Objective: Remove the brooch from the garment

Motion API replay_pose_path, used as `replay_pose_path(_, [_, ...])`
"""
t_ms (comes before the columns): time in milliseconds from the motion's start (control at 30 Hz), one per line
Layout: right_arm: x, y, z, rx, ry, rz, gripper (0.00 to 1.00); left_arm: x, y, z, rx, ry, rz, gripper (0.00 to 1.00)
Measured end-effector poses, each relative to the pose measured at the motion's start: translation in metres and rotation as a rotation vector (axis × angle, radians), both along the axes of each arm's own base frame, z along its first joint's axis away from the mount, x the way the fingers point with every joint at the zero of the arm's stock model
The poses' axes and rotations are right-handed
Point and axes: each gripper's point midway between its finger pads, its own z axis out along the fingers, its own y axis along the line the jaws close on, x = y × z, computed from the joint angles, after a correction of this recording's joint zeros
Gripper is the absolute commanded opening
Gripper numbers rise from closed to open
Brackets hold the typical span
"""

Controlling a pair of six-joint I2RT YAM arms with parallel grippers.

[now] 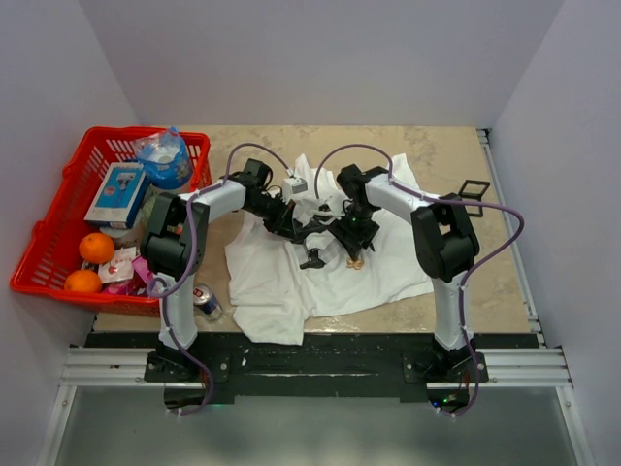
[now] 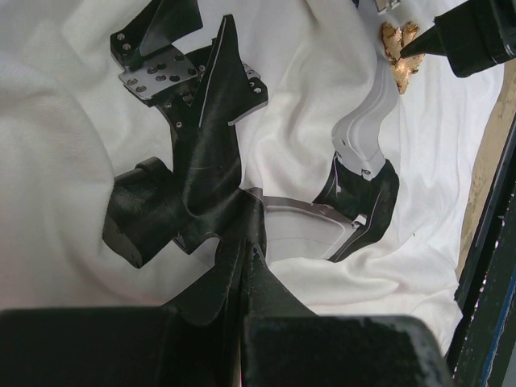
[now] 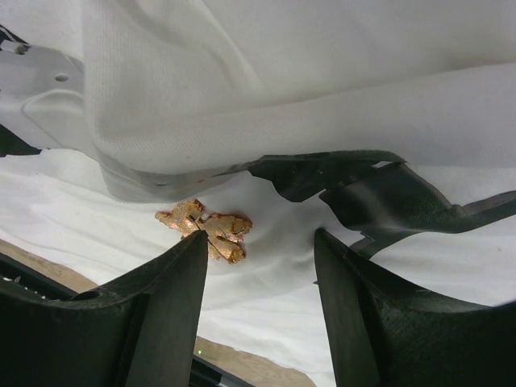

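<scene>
Right wrist view settles the matter: the brooch (image 3: 205, 231), a tiny gold-orange piece, lies on the white T-shirt (image 3: 322, 121) between the spread fingers of the right gripper (image 3: 262, 242). It is not centred, though. It sits hard against the tip of the finger on the view's left, and well apart from the other finger. Its long axis runs roughly across the gap, slanting slightly down toward the view's right. I judge that the jaws need to shift toward that side before they close.

A raised fold of shirt hangs just above the brooch. The right arm is plainly the nearer one.

From the left wrist, the left gripper (image 2: 246, 258) has its jaws pressed together, tips on the shirt's black print. I cannot tell whether cloth is nipped between them. The brooch sits far off at that view's upper right.

From overhead, the red basket (image 1: 97, 133) stands to the left of the shirt. It holds two oranges (image 1: 96, 248), a blue box (image 1: 116, 194), a clear bag (image 1: 163, 160) and small packets. A drinks can (image 1: 206, 303) lies outside it on the table.
</scene>
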Motion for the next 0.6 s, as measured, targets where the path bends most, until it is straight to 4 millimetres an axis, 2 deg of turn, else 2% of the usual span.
replay_pose_path(600, [0.0000, -0.0006, 0.0025, 0.005, -0.006, 0.013, 0.59, -0.0003, -0.0003, 0.0003, -0.001, 0.004, 0.003, 0.00])
